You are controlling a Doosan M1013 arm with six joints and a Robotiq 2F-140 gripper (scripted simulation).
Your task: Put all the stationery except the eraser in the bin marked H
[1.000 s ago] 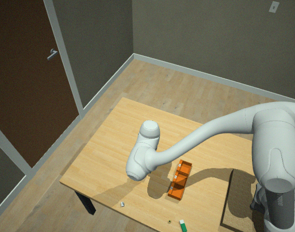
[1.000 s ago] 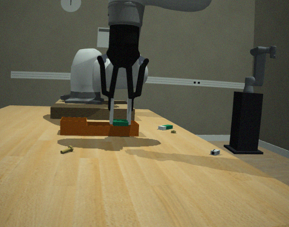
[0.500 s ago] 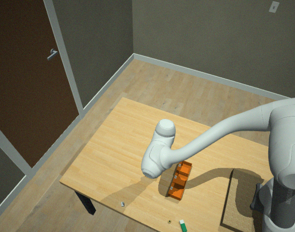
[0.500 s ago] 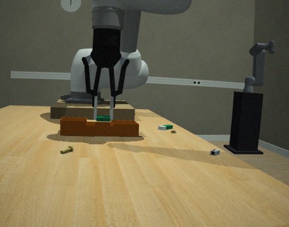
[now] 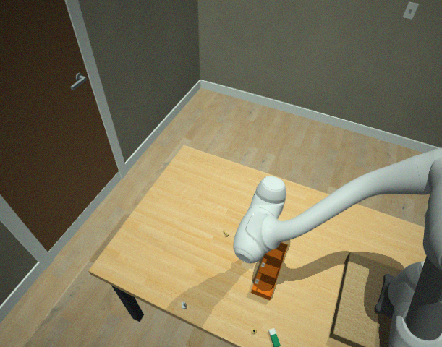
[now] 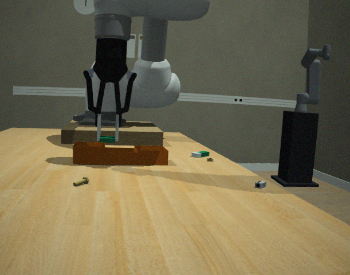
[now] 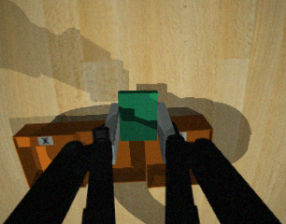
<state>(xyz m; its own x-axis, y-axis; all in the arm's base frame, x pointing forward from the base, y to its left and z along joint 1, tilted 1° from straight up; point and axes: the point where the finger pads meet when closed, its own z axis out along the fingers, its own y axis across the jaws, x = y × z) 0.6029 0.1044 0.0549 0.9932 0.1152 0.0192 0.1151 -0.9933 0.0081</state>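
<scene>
I have a green block (image 6: 107,139) (image 7: 138,112) in my pincer (image 6: 107,140) (image 7: 137,115), its fingers only partly open, one pressed to each side. The block hangs above the orange divided bin (image 5: 261,294) (image 6: 118,156) (image 7: 64,129), clear of its walls; I cannot tell which compartment it is over. The bin stands flat on the wooden table (image 5: 176,209) (image 6: 169,231) (image 7: 180,37). Its labels are too small or too hidden for me to pick out the H.

The green-and-white eraser (image 5: 273,337) (image 6: 200,154) lies on the table, well apart from the bin, with a brass nut (image 5: 254,331) (image 6: 209,160) near it. A small grey pencil sharpener (image 5: 184,305) (image 6: 260,184) sits near the table's edge. On its side lies a brass bolt (image 5: 225,233) (image 6: 81,181), apart from the bin. Beyond the table, a second robot arm (image 6: 314,79) stands upon a black pedestal (image 6: 298,148).
</scene>
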